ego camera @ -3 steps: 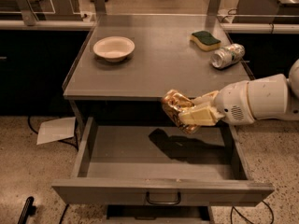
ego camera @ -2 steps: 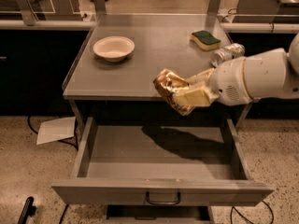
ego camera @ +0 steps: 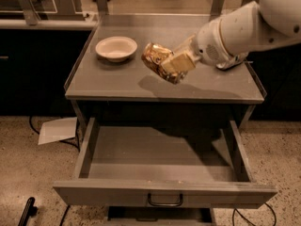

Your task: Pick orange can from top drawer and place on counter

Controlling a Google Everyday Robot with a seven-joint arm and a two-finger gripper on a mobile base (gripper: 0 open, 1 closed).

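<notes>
The gripper (ego camera: 171, 66) is clamped on the orange can (ego camera: 154, 55), holding it tilted in the air over the middle of the counter (ego camera: 211, 86), where its shadow falls just beneath. A white bowl (ego camera: 116, 48) sits on the counter to the left. Nearer and lower, the top drawer (ego camera: 164, 194) stands pulled open. A sheet of paper (ego camera: 59, 130) lies on the floor at left.

Enters from the upper right as a thick white rounded arm (ego camera: 249, 20), sloping down to the left and narrowing at a white domed wrist (ego camera: 211, 46). Ends in a two-finger cream gripper (ego camera: 171, 66), held above the flat grey metal counter (ego camera: 211, 86), clamped around a tilted, shiny dented orange-gold can (ego camera: 156, 56).
</notes>
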